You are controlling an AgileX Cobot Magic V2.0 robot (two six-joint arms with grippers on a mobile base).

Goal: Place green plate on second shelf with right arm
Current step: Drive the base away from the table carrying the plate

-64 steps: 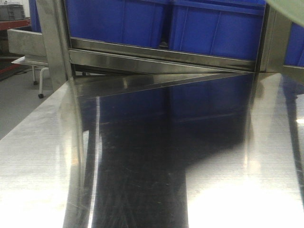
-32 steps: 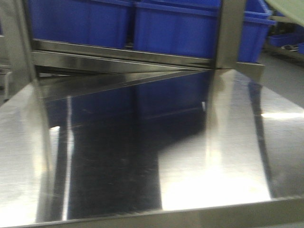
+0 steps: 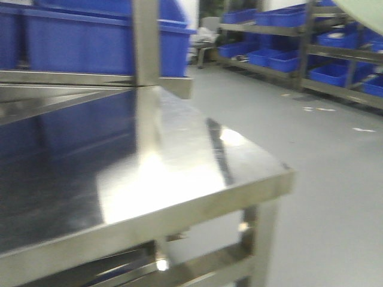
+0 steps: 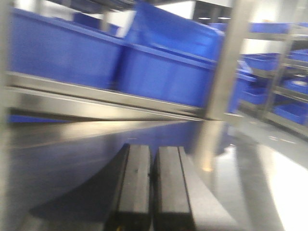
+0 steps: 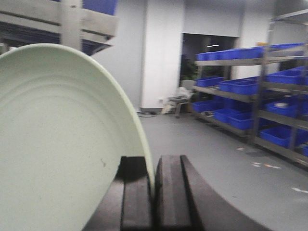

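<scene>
The pale green plate (image 5: 57,139) fills the left of the right wrist view, held on edge. My right gripper (image 5: 153,166) is shut on the plate's rim, one dark finger on each face. A sliver of the plate (image 3: 366,13) shows at the top right corner of the front view. My left gripper (image 4: 152,159) is shut and empty, its two black fingers pressed together low over the steel shelf surface (image 4: 72,154).
A steel shelf unit with an upright post (image 3: 145,42) and corner (image 3: 281,173) stands at the left, blue bins (image 3: 72,42) behind it. Grey floor (image 3: 335,179) lies to the right. Racks of blue bins (image 3: 335,48) line the far right wall.
The front view has swung to the right: the steel surface and post slid left, and the shelf corner, open floor and far racks came into view. The plate sliver stays top right.
</scene>
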